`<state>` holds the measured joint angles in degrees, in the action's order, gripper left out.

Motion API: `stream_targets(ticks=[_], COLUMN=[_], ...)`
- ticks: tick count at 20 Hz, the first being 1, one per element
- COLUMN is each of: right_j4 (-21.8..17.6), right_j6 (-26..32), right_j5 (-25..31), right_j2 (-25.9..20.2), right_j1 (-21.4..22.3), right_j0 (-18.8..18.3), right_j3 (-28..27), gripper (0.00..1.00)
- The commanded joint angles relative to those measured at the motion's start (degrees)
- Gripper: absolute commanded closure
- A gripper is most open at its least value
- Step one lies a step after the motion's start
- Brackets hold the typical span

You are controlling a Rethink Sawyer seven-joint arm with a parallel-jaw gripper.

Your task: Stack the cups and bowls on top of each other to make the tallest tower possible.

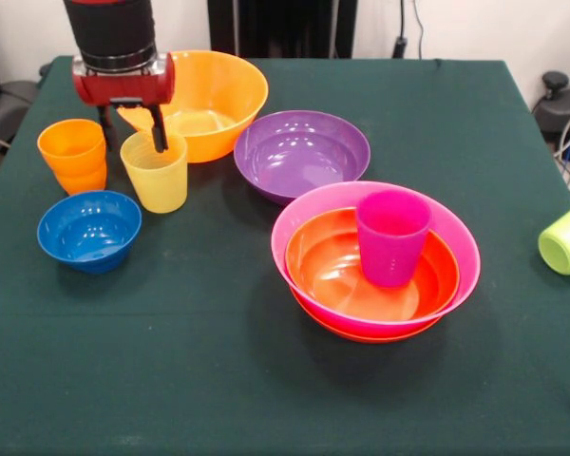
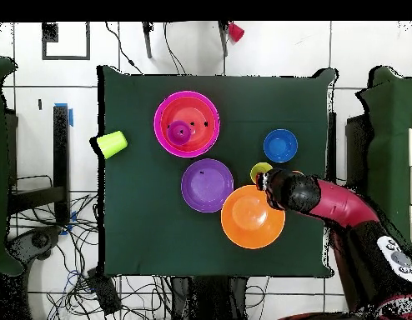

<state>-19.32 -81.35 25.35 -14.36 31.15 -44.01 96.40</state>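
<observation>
So far just a purple cup (image 1: 392, 236) upright inside a red-orange bowl (image 1: 361, 285) nested in the pink bowl (image 1: 313, 204), front right of the table (image 1: 266, 399). Gripper (image 1: 133, 128) at the yellow cup (image 1: 156, 172), one finger (image 1: 158, 128) inside its rim, one outside; no telling if actually clamped. Purple bowl (image 1: 302, 154) and yellow-orange bowl (image 1: 218, 95) just behind.

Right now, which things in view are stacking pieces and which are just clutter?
Job:
- pink bowl holding a red-orange bowl and purple cup
- purple bowl
- large orange bowl
- blue bowl
- yellow cup under the gripper
- orange cup
- lime cup, tipped over

Clutter:
- floor cables
</observation>
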Motion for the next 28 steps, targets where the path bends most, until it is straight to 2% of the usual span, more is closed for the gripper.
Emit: stream_targets(ticks=[1,9,16,17,28], right_j4=[-4.06,-4.34,-4.89,-5.09,-5.97], right_j6=[-0.09,0.49,2.05,2.58,2.31], right_j5=[-3.28,-6.02,-4.39,-4.18,-4.65], right_j2=[-3.68,-5.47,-5.33,-5.41,-6.31], right_j1=[-3.62,-6.18,-5.29,-5.23,-4.90], right_j0=[-0.09,-0.96,-0.83,-0.86,-1.21], right_j3=[-0.29,-1.71,-1.43,-1.50,-1.46], gripper=[0.00,0.00,0.00,1.00,1.00])
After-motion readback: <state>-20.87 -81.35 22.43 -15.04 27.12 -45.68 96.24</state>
